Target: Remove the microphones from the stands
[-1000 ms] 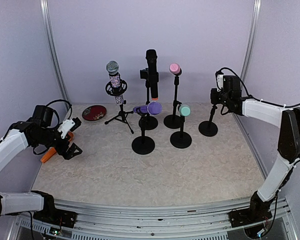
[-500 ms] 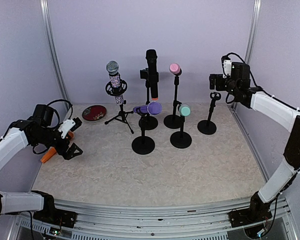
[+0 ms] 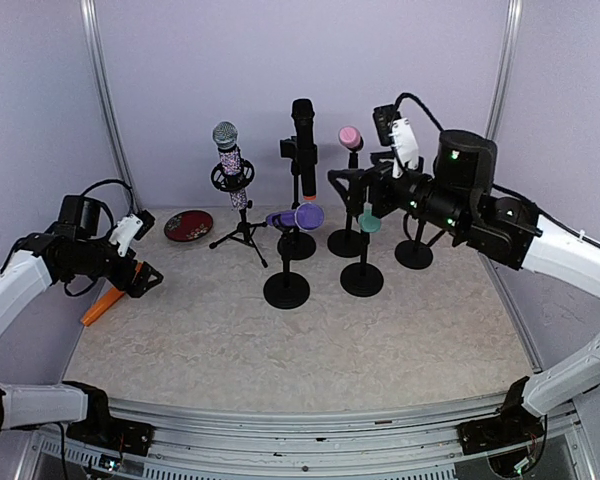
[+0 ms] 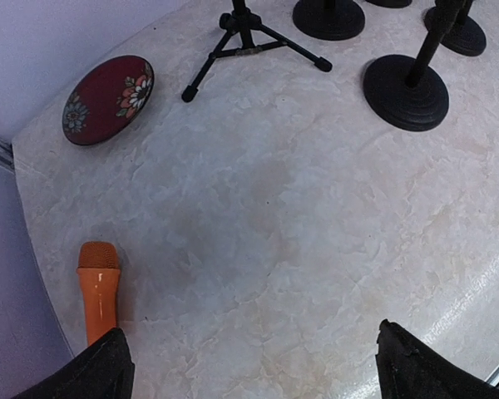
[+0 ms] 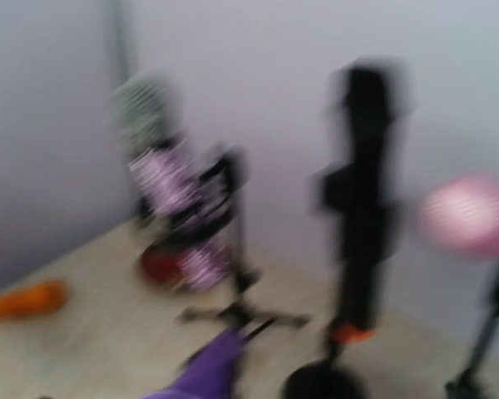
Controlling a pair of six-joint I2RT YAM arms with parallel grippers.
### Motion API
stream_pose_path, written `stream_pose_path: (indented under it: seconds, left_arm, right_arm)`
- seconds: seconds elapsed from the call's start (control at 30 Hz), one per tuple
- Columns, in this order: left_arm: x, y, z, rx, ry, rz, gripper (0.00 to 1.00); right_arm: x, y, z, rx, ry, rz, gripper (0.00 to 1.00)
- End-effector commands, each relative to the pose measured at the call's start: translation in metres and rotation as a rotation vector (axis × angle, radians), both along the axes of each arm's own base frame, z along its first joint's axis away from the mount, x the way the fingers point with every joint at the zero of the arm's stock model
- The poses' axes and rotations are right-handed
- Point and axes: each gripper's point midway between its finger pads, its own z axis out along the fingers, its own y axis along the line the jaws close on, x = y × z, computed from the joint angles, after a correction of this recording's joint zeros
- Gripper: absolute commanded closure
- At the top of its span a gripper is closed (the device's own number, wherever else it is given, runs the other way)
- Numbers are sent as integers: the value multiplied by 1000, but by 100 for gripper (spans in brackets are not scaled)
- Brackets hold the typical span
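While the left tool (image 4: 249, 332) hovers with jaws apart above the tabletop (image 4: 316, 208), the orange microphone (image 4: 99, 291) lies flat on it. Right tool (image 3: 352, 185), beside the pink microphone (image 3: 350, 137): jaws wide open.

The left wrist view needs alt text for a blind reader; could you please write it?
An orange microphone lies flat on the pale marbled table, beside the open left gripper. Beyond sit a red floral dish, tripod legs and round black stand bases.
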Motion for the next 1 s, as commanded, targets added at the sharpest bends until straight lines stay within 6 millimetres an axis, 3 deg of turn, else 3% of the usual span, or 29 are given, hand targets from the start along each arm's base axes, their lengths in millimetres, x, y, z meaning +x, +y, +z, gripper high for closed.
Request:
stream_pose_path:
  seconds: [0.0,0.2,0.43,0.63,0.77,0.97]
  left_arm:
    - [16,10,41,-37,-152,72,1]
    - [15,13,44,-42,-156,84,1]
    - [19,17,46,-63,-168,95,1]
    - [16,7,55,-95,-194,37,1]
    - [17,8,56,-96,-208,50,1]
    - [9,-6,56,-157,-201,-11,1]
  right_arm:
    - [-14,44,-40,-46,81,71,0]
    - [-5,78,-71,-108,137,89,0]
    - [5,99,-95,-142,175,70,11]
    - [12,112,-99,-142,177,62,35]
    - [10,117,-103,-146,195,64,58]
    - [1,124,-102,-120,207,75,78]
